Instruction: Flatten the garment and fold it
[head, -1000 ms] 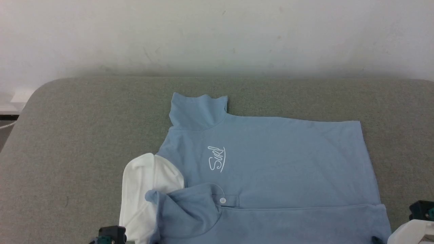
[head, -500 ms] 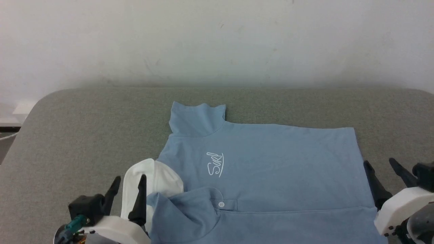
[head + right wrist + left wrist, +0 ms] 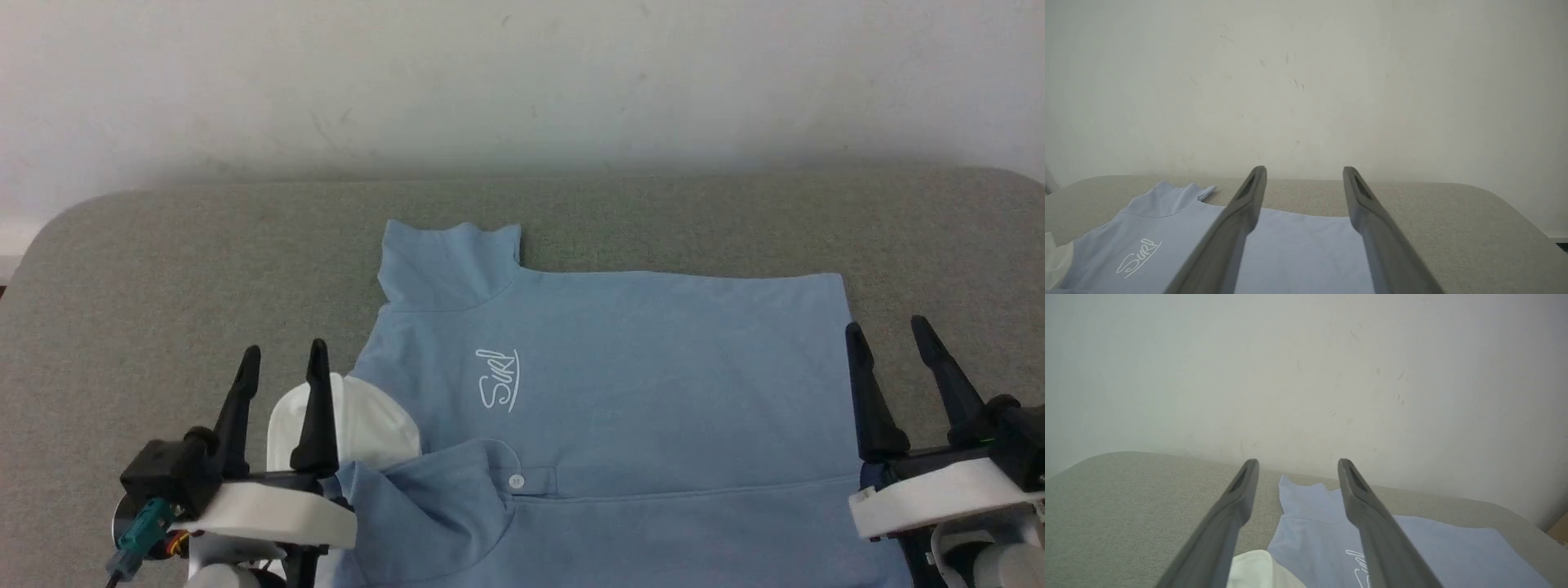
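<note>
Dark fingers stand wide apart on both sides. Your left gripper [image 3: 285, 347] and your right gripper [image 3: 886, 323] hold nothing. They point away from you, well above the grey padded table [image 3: 163, 269]. Between them lies the garment [image 3: 653, 367], a light blue shirt spread on the table. Its long way runs from left to right. The white cloth [image 3: 359, 416] is at the left end, right by your left gripper. The bottom hem [image 3: 833, 310] is at the right end, just beside your right gripper, so each arm has its own end close by. The far sleeve [image 3: 449, 265] sticks out toward the wall. The near edge looks folded over, and the cloth by the button [image 3: 515, 481] is bunched up — that lump likely needs smoothing first.
</note>
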